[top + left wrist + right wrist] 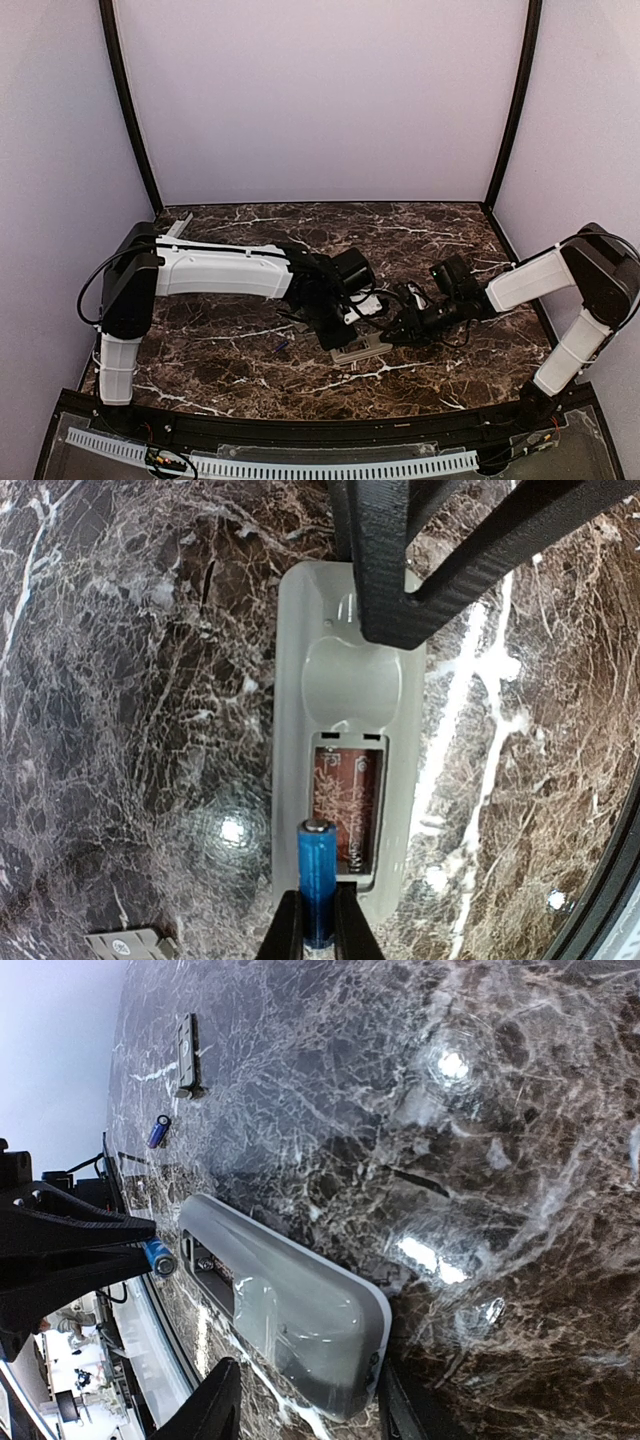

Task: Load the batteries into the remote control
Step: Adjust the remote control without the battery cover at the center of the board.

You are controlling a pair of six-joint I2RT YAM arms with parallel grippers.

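Note:
The remote control [345, 690] lies face down on the marble, its pale grey back up and its battery compartment [345, 800] open, showing a bare brown floor and a spring. My left gripper [318, 905] is shut on a blue battery [318, 875], whose silver tip sits over the near edge of the compartment. My right gripper [305, 1400] is open, its jaws wide astride the far end of the remote [285, 1305]; one finger touches that end and the other stands apart. A second blue battery [158, 1130] lies loose on the table [283, 345].
A narrow grey bar [186, 1055] lies on the marble beyond the loose battery. A small ribbed grey piece [125, 945] lies by the left gripper. Both arms meet at the table's middle [360, 345]; the black front rail [300, 430] runs close in front.

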